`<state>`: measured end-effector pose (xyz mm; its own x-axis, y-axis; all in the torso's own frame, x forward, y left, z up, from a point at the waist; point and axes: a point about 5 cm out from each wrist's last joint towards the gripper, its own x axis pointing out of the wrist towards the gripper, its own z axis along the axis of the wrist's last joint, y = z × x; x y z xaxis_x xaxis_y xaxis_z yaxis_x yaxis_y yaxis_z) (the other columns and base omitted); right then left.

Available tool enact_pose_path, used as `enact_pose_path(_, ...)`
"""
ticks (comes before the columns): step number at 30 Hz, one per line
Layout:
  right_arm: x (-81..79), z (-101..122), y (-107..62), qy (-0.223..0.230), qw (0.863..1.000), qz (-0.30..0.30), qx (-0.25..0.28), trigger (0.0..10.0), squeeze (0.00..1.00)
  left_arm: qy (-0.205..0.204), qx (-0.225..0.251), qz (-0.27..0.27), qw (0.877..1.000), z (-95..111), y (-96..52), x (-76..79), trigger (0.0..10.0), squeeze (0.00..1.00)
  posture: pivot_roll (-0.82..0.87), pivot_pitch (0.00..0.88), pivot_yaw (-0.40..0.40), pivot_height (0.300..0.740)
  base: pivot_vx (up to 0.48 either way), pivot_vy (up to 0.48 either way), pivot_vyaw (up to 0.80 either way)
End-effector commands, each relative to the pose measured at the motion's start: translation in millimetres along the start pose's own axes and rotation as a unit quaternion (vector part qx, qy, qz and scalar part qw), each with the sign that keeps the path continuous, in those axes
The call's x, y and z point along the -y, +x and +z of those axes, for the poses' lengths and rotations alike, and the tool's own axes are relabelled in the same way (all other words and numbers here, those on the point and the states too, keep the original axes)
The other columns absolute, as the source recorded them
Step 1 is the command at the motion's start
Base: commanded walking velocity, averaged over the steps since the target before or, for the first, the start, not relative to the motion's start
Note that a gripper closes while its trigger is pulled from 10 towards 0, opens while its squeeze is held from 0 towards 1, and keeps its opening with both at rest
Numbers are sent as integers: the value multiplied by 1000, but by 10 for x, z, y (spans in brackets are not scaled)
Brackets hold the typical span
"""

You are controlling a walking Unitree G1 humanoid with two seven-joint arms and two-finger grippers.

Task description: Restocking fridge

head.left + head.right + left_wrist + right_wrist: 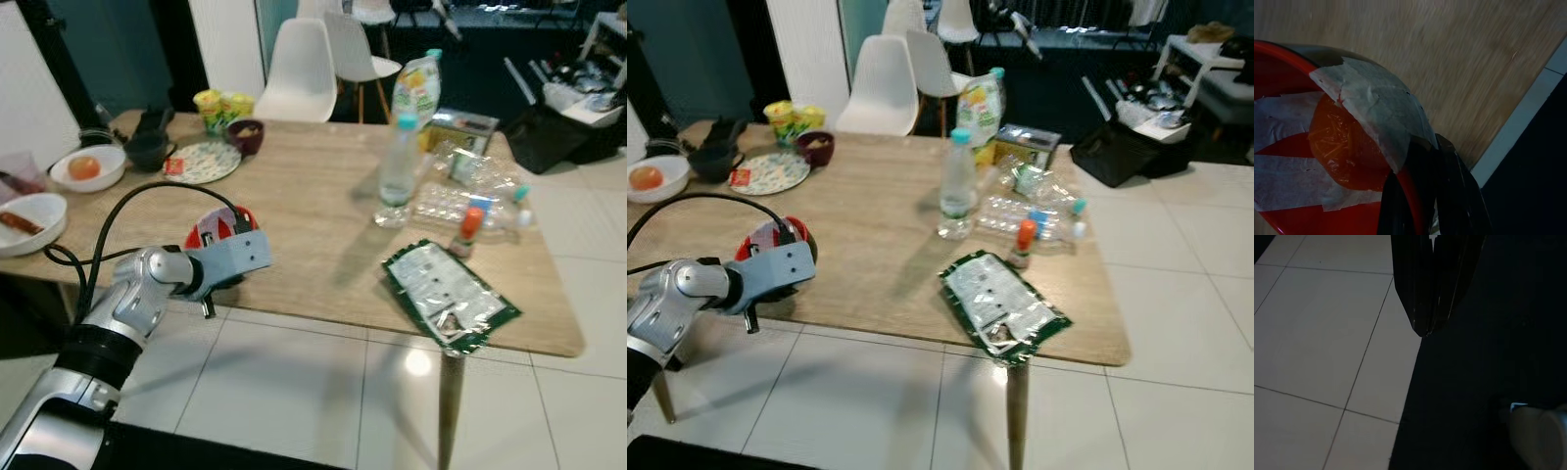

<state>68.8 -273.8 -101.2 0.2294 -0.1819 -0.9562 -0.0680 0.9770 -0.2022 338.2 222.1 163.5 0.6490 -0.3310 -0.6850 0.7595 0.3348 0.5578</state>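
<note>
Left gripper [1420, 196] is clamping the rim of a red bowl [220, 227] at the table's [304, 211] near-left edge.
Its two black fingers [1449, 191] are pinching nearly closed over the rim, and the bowl is holding something orange on top of white tape [1376, 117]. Further right a water bottle [398, 171] is standing mid-table, with a green packet [448, 294] lying at the near-right edge. Right gripper [1425, 330] is hanging over the floor tiles, fingers together.

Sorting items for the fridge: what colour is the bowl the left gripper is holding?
Red bowl, crossed with white tape strips; clearest in the left wrist view.
</note>
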Motion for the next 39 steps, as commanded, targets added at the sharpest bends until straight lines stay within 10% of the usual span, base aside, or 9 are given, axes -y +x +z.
enact_pose_path(1,-41,-63,0,-4,1000,8,-11,10000,0,-6,7,0,1000,8,-18,-40,10000,0,1,0,7,740,0,0,0)
enact_pose_path(9,-42,-60,0,-11,1000,9,-11,10000,0,-28,-27,-27,999,-221,12,-118,10000,0,4,0,0,740,0,0,0)
enact_pose_path(19,-13,-119,-10,-12,1000,6,-17,10000,0,69,-165,-18,984,-532,27,-222,10000,0,-22,0,12,740,0,0,0)
enact_pose_path(31,0,-279,-32,-12,999,6,-33,10000,0,108,-202,60,972,-570,-25,-435,10000,20,-51,0,28,740,0,0,0)
enact_pose_path(32,0,-292,-34,-11,999,6,-34,10000,0,107,-197,68,972,-552,-17,-450,10000,388,-55,0,29,740,0,0,0)
enact_pose_path(36,1,-308,-37,-10,999,6,-35,10000,0,111,-195,80,971,-534,-4,-467,10000,416,-57,0,29,740,0,0,0)
enact_pose_path(37,3,-312,-38,-10,999,6,-35,10000,0,114,-198,85,970,-540,8,-461,10000,953,-58,0,29,740,0,0,0)
enact_pose_path(39,5,-312,-39,-10,999,6,-35,10000,0,111,-196,86,971,-541,16,-454,10000,1000,-61,0,29,740,0,0,0)
